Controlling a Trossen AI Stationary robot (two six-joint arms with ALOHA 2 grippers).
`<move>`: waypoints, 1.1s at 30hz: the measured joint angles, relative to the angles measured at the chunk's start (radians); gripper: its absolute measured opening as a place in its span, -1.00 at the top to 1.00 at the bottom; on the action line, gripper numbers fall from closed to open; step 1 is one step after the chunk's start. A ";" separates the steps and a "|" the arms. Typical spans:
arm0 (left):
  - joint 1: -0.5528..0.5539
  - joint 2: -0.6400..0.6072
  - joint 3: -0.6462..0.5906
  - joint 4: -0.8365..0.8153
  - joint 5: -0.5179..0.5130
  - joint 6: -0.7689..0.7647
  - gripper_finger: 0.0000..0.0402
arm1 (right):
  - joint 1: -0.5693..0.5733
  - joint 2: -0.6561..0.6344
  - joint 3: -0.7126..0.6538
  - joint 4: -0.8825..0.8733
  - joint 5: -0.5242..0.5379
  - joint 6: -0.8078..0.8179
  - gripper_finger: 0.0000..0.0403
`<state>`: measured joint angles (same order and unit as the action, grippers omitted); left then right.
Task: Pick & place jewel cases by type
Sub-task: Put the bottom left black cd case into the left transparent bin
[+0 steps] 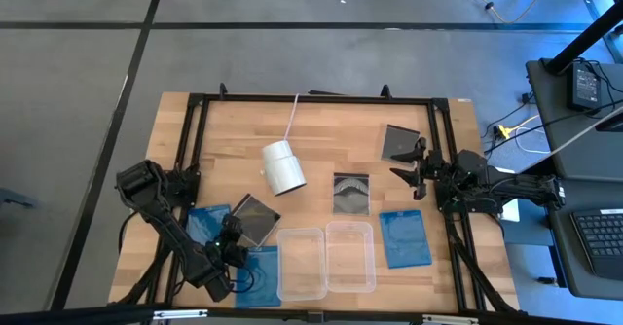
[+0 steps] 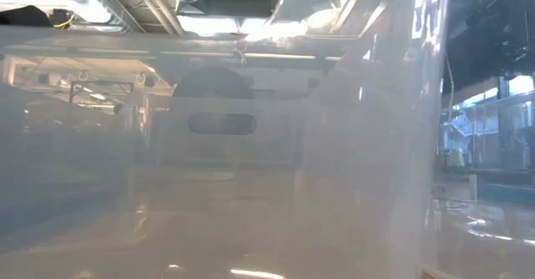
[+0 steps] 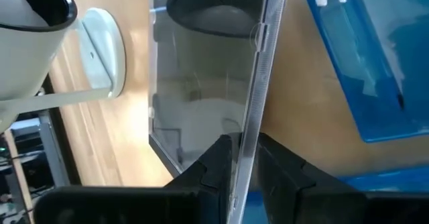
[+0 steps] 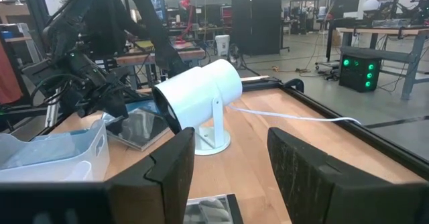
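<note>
Left claw (image 3: 242, 158) pinches the edge of a clear jewel case (image 3: 201, 96).

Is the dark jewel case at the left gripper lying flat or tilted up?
Tilted: the dark jewel case has one edge raised in the left gripper, shut on it.

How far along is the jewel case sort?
Done: nothing visibly sorted; both clear trays look empty. In hand: the left gripper is shut on the edge of a dark clear case, which sits tilted by the blue cases. Left: the blue cases, the silvery-disc case and the dark case at the open right gripper.
</note>
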<state>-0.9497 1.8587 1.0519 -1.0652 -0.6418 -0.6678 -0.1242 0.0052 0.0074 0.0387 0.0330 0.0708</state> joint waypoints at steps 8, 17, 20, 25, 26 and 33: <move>0.000 0.000 0.030 -0.052 -0.033 0.000 0.71 | 0.000 0.000 0.000 0.000 0.000 0.000 0.04; 0.001 0.000 0.086 -0.124 -0.097 0.000 0.71 | 0.000 0.000 0.000 0.000 0.000 0.000 0.04; 0.002 0.000 0.087 -0.124 -0.097 0.000 0.73 | 0.000 0.000 0.000 0.000 0.000 0.000 0.04; 0.002 0.000 0.086 -0.126 -0.099 0.000 0.86 | 0.000 0.000 0.000 0.000 0.000 0.000 0.04; 0.002 0.000 0.086 -0.126 -0.099 0.000 0.86 | 0.000 0.000 0.000 0.000 0.000 0.000 0.04; 0.002 0.000 0.087 -0.152 -0.111 0.000 0.79 | 0.000 0.000 0.000 0.000 0.000 0.000 0.04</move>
<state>-0.9474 1.8587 1.1388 -1.2173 -0.7526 -0.6678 -0.1242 0.0051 0.0074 0.0391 0.0334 0.0708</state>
